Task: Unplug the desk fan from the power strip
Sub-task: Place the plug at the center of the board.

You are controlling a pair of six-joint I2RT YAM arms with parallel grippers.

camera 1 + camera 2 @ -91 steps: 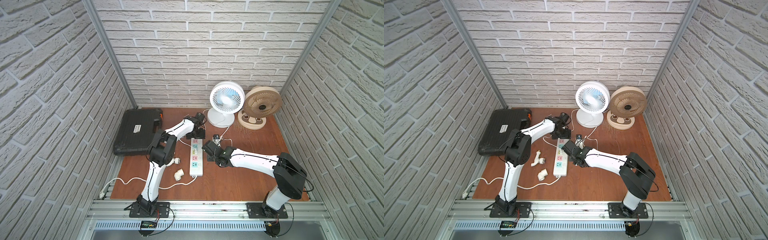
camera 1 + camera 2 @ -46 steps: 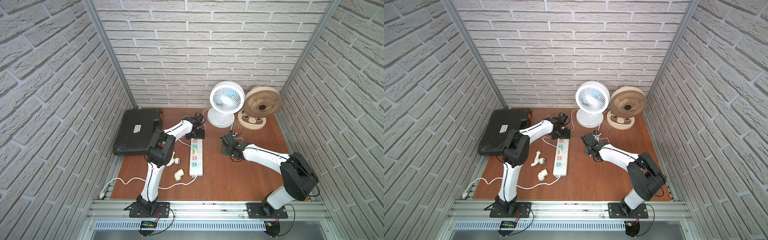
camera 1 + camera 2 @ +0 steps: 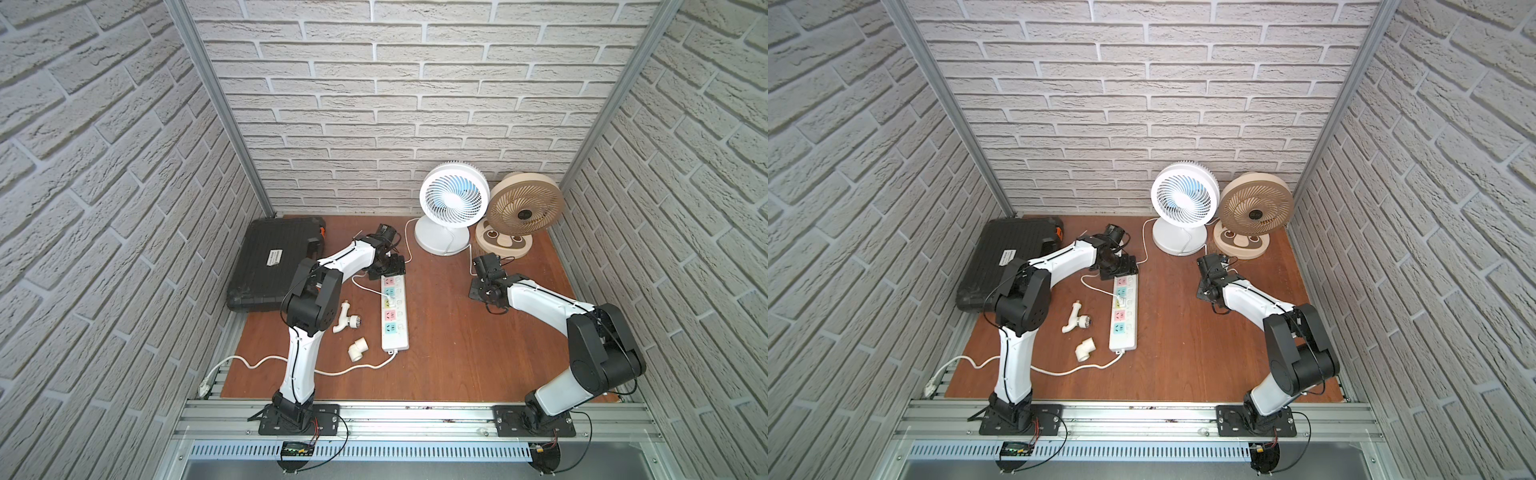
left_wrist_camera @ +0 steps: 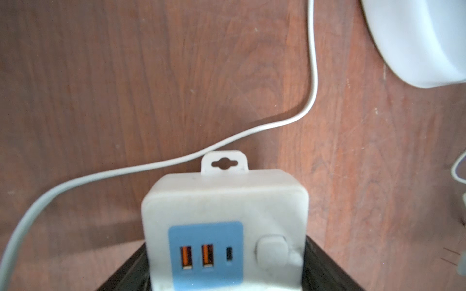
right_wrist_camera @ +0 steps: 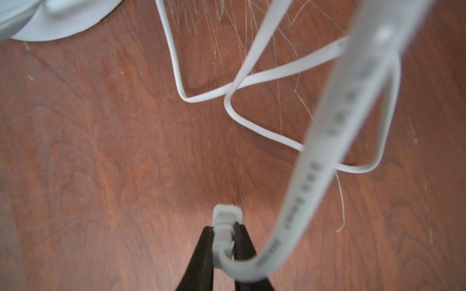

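Note:
The power strip (image 3: 395,328) (image 3: 1123,328) lies lengthwise mid-table. My left gripper (image 3: 386,270) (image 3: 1119,268) (image 4: 225,264) is shut on its far end (image 4: 224,201), one black finger on each side by the blue USB panel. My right gripper (image 3: 481,292) (image 3: 1206,291) (image 5: 225,226) is well right of the strip, just above the wood. It is shut on a small white plug (image 5: 227,214) whose flat white cord (image 5: 327,151) loops back toward the fans. A white desk fan (image 3: 453,199) (image 3: 1183,195) stands at the back.
A beige fan (image 3: 523,208) stands right of the white one. A second white plug (image 3: 388,298) sits in the strip, with its thin cord (image 4: 252,131) passing the strip's end. A black case (image 3: 274,262) and two white pipe fittings (image 3: 347,324) (image 3: 357,349) lie at the left. The strip's own cord (image 3: 353,368) trails toward the front left.
My right gripper has moved from the power strip to the right and back, carrying the plug clear of the strip. The left gripper has stayed clamped on the strip's far end.

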